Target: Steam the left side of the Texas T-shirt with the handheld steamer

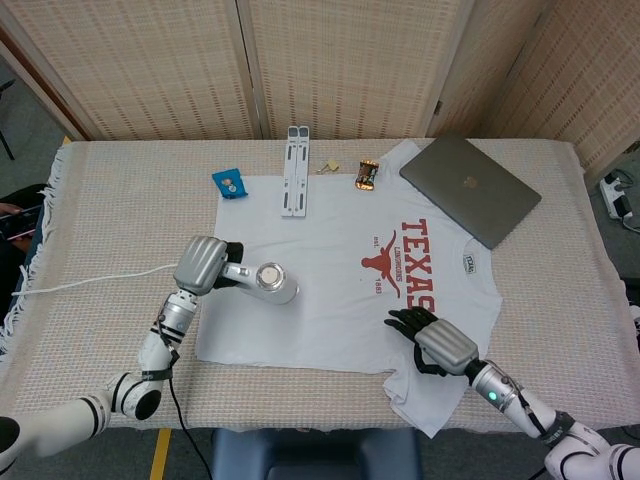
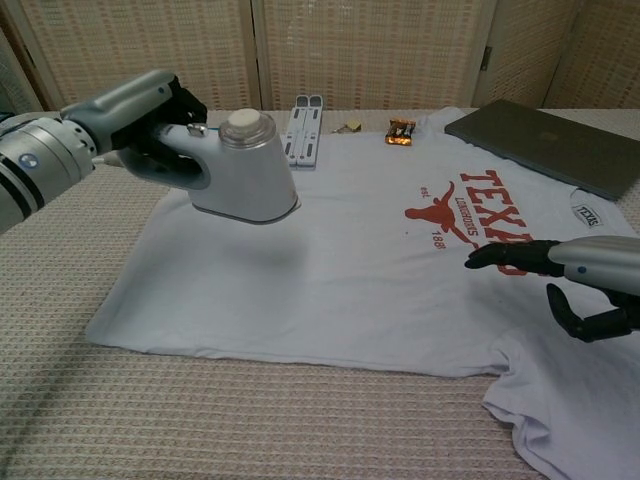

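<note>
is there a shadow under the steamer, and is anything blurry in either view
Chest view: a soft grey shadow lies on the T-shirt beneath the raised steamer; the right robot hand looks slightly smeared. Head view: even lighting, a fainter shadow, all fairly sharp.

Place: a staged indoor test area, more lab or office corner than a lived-in home.
Backdrop: tall folding woven-reed screen panels in pale wooden frames (image 1: 340, 65) closing off 12 o'clock.
Surface: a table under a beige woven cloth with fringed edge (image 1: 110, 200).
Office signs: a closed grey metal laptop (image 1: 470, 190) at 1 o'clock; a white power strip on the grey floor (image 1: 620, 195) at 3 o'clock.
Floor: yellow tape line (image 1: 160, 450) at 7 o'clock.
</note>
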